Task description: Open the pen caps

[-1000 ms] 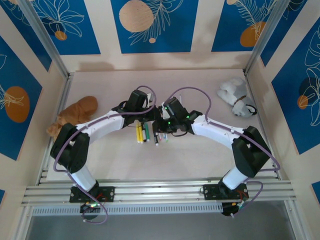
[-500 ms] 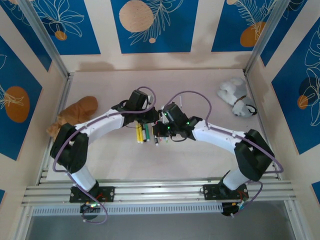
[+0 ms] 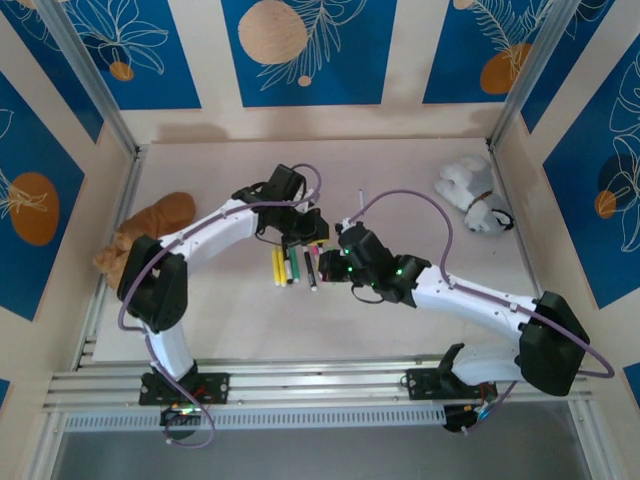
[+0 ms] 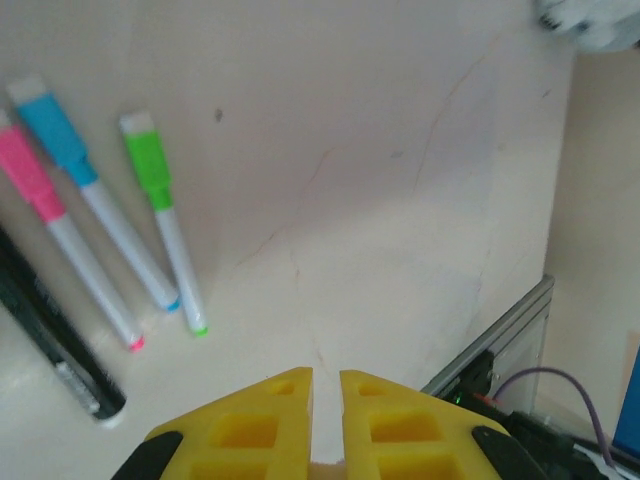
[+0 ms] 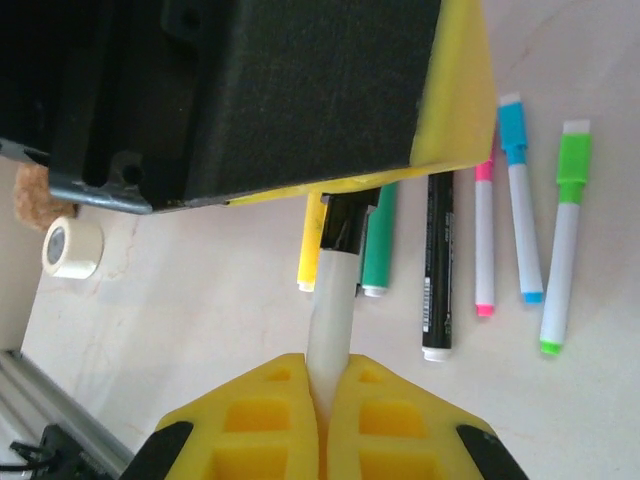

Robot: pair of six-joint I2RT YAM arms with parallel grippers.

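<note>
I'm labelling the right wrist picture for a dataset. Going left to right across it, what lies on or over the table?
tape roll → yellow pen → white-bodied pen with black cap → dark green pen → black pen → pink-capped pen → blue-capped pen → light green-capped pen

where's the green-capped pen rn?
Right wrist view: the green-capped pen lies at the right end of the pen row, just right of the blue-capped pen.

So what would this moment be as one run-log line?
step: uncapping | right gripper: shut on white pen | left gripper: shut, at its black cap
</note>
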